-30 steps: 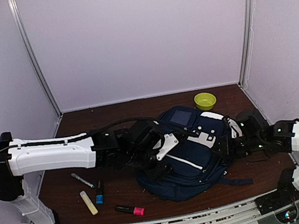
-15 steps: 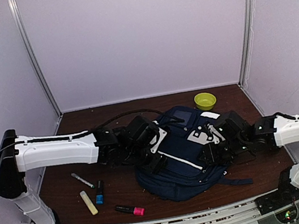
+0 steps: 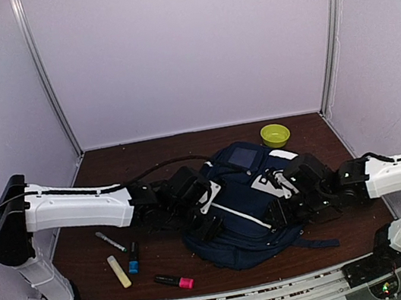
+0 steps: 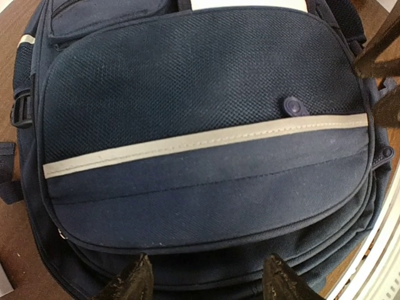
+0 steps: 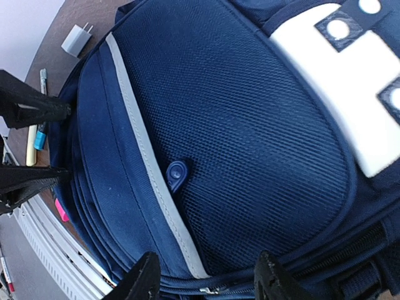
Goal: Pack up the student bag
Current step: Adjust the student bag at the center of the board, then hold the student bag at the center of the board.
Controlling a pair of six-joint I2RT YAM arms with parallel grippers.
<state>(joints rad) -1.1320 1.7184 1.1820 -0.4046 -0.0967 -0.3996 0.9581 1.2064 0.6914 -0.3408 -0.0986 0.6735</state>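
- The student bag [image 3: 246, 215] lies mid-surface [image 3: 141, 160], front pocket facing up.
- The left end effector [image 4: 207, 281] sits at the bag's left edge, fingers spread, gripping nothing.
- The right end effector [image 5: 209, 284] sits at its right edge, fingers parted, empty.

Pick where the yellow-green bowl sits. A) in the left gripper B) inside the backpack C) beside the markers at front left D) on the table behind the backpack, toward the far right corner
D: the bowl stands on the table beyond the student bag, near the far right corner.
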